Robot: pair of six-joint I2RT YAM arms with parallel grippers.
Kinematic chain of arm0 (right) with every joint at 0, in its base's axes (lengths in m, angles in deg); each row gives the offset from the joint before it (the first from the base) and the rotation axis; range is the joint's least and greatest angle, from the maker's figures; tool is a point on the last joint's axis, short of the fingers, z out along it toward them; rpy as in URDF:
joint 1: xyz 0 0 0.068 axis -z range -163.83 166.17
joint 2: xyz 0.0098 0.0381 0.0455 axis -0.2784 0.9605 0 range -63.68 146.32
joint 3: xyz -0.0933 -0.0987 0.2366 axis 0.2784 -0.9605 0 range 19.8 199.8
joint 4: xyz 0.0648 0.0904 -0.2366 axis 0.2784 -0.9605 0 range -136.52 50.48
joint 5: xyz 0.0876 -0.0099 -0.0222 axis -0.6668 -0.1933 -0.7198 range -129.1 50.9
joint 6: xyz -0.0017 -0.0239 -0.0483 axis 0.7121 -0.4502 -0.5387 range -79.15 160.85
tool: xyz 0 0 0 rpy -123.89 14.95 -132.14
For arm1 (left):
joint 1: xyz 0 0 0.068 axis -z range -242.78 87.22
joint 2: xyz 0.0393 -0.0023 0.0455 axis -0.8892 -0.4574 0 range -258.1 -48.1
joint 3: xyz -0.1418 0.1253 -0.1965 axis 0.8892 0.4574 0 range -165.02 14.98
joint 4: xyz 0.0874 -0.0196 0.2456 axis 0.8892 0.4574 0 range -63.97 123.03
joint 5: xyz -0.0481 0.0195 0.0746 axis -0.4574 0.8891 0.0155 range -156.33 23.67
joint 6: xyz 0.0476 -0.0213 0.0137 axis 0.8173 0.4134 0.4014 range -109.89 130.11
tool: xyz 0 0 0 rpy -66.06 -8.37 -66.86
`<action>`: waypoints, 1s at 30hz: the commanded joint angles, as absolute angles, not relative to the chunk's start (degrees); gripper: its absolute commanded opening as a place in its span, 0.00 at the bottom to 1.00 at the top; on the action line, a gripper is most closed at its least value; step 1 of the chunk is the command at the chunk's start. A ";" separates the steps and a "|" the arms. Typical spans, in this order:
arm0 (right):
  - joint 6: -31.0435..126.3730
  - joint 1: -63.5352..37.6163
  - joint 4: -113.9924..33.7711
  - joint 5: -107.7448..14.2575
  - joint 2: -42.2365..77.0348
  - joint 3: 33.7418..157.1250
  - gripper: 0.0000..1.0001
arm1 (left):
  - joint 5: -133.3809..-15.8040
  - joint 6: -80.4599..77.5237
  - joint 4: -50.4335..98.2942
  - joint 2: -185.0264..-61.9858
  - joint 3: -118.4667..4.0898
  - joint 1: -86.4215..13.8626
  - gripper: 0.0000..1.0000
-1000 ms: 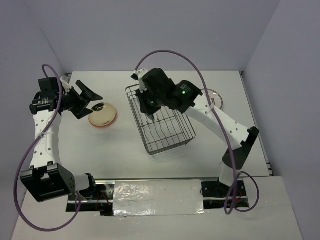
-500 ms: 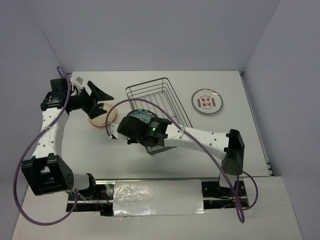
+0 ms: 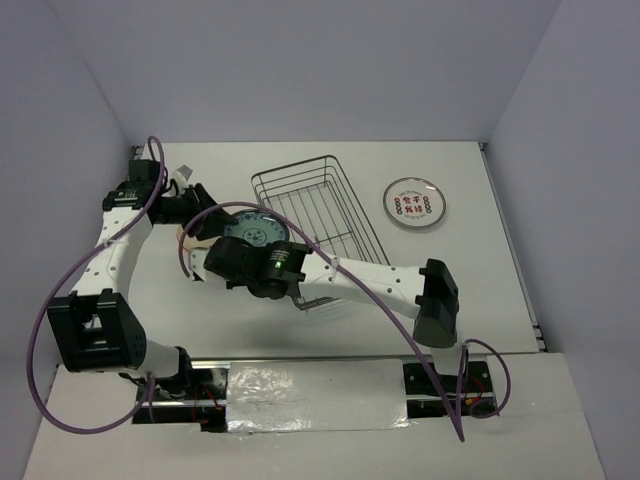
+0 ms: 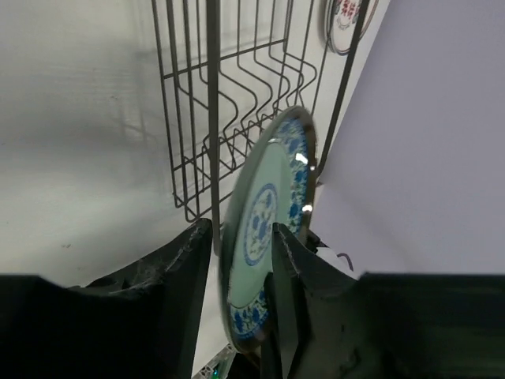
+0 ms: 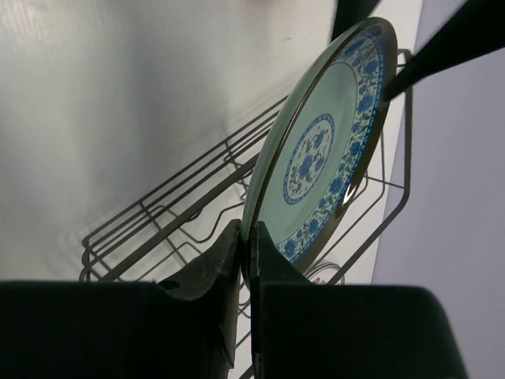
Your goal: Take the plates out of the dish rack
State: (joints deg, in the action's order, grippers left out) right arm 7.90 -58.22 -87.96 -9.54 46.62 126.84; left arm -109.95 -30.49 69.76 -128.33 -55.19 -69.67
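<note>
Two robot arms meet over one plate. The right end effector [image 5: 246, 237] is closed tight on the lower rim of a teal-faced plate [image 5: 319, 150] with a blue floral border. The plate stands on edge and rises up and away from the fingers. The left end effector [image 4: 241, 227] has its fingers parted and straddles the opposite rim of the same plate [image 4: 264, 213], which passes through the gap between them. Whether either finger touches the plate cannot be told. From above, the plate [image 3: 250, 228] sits just to the left of the dish rack [image 3: 290, 166], outside its wires. The wire basket lies beyond both end effectors in the wrist views. A white plate with red characters [image 3: 412, 203] lies flat on the surface [image 3: 470, 270], on the far side of the rack from both end effectors.
</note>
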 commanded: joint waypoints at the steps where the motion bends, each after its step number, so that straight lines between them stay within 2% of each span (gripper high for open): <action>1: 6.66 -58.63 -82.50 -4.30 46.88 131.33 0.00 | -109.22 -26.37 73.05 -128.78 -57.70 -69.28 0.47; 4: 7.19 -58.63 -82.67 -4.82 47.23 132.56 0.00 | -108.87 -24.88 74.63 -129.75 -57.70 -69.28 0.37; 5: 7.45 -58.71 -82.76 -4.91 47.50 132.91 0.00 | -108.78 -24.52 74.99 -130.19 -57.79 -69.20 0.14; 6: 7.71 -58.63 -83.02 -4.83 47.67 133.35 0.00 | -108.78 -24.34 75.16 -130.36 -57.88 -69.28 0.00; 7: 8.06 -58.71 -83.11 -4.56 47.94 133.70 0.00 | -108.52 -23.91 75.34 -130.63 -58.58 -69.20 0.00; 8: 9.29 -58.54 -83.54 -4.56 48.11 134.05 0.04 | -108.26 -23.99 74.99 -130.63 -58.76 -69.28 0.00; 9: 10.17 -58.37 -83.81 -4.82 48.20 134.23 0.22 | -107.73 -24.25 74.47 -130.37 -59.28 -69.72 0.00; 10: 11.39 -58.19 -84.25 -5.00 48.03 134.49 0.77 | -106.86 -25.38 73.68 -129.06 -59.37 -70.33 0.00; 11: 14.19 -57.58 -85.12 -5.18 47.42 134.76 1.00 | -104.15 -26.35 72.97 -128.26 -59.37 -71.12 0.00; 14: 22.19 -55.13 -86.79 -5.26 44.70 133.37 1.00 | -101.07 -30.48 68.58 -124.84 -57.62 -77.87 0.00; 18: 33.00 -52.05 -84.08 -9.03 31.99 125.02 1.00 | -89.82 -32.07 66.73 -124.73 -58.40 -85.79 0.00; 21: 35.74 -50.46 -82.67 -9.83 24.16 119.13 1.00 | -83.85 -34.52 61.83 -126.49 -55.18 -86.60 0.00; 27: 40.23 -48.17 -86.27 -9.66 16.40 116.57 1.00 | -83.12 -36.03 53.29 -136.14 -53.31 -86.69 0.03; 30: 40.67 -48.08 -87.41 -9.92 13.58 115.51 1.00 | -83.65 -35.33 52.58 -140.11 -53.92 -86.60 0.13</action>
State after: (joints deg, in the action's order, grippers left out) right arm 37.74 -48.32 -86.26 -9.39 13.99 117.42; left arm -83.92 -34.33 56.82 -137.86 -53.77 -86.85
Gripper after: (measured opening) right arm 0.997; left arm 0.128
